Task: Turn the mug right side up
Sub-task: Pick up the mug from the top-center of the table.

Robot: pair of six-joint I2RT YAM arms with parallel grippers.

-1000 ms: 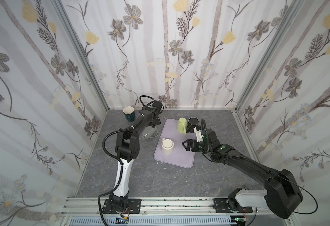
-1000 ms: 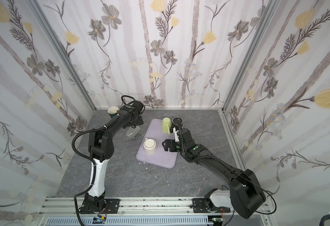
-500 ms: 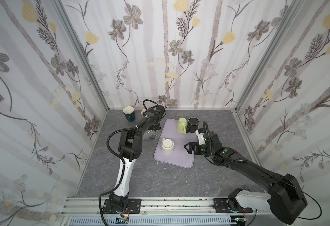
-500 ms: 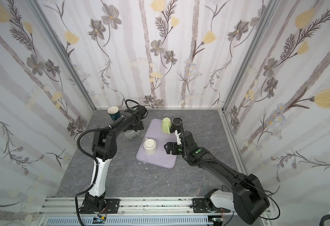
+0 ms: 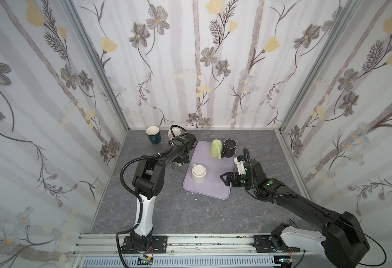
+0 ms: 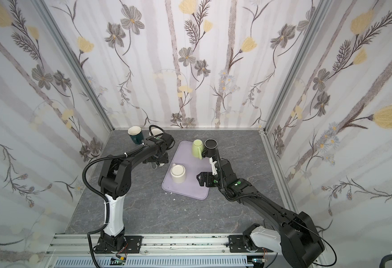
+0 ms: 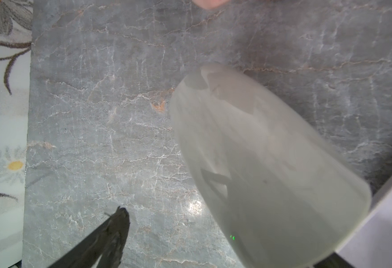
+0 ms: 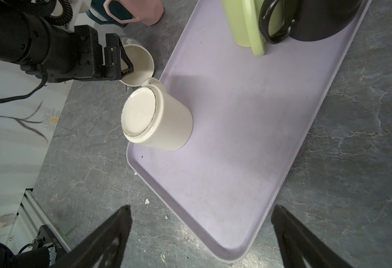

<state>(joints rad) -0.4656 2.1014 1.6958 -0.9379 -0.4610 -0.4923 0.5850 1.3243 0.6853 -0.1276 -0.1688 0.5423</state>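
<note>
Progress is being made: pale mug (image 8: 139,67) is being shown on its side just beside tray (image 8: 236,162), with left gripper (image 7: 220,248) spread wide around it, unclamped. 1 cream mug (image 8: 157,120) is being left base-up on tray; right gripper (image 8: 200,213) is being held wide, empty, nearby.

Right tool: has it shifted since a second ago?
Yes. The right tool has drawn back along the lilac plastic tray, away from the pale green ceramic mug and toward the tray's near end.

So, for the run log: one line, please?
left gripper: open, by white mug; right gripper: open, over tray; cream mug: upside down
</note>
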